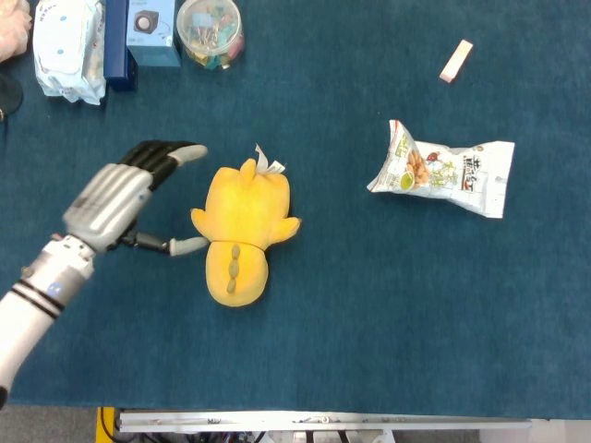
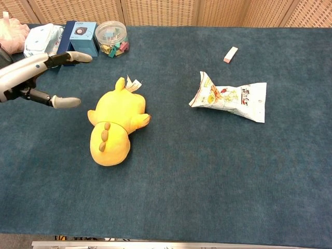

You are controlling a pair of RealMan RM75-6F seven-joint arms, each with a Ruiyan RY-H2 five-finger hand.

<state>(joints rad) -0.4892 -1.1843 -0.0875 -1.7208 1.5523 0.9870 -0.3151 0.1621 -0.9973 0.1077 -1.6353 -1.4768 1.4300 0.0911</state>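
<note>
A: What is the left hand made of?

B: Ribbed silver plates over the back, dark fingers with pale rounded tips. The fingers are spread apart and hold nothing; the thumb points toward the toy.

A: And the toy itself?

B: A yellow plush toy, soft and rounded, lying flat on the blue felt-like table. It has stubby side limbs, a row of small tan bumps down its lower half, and a white cloth tag at the top end. It sits just beside the thumb tip, past the fingertips; from the chest view there is a gap between them, though I cannot tell from the head view whether the thumb brushes it.

A: Anything else nearby?

B: Well beyond the fingers, across the toy, a crinkled glossy snack bag and a small pinkish eraser block. Above the fingers, a clear round tub of clips, a blue box and a soft wipes pack.
</note>
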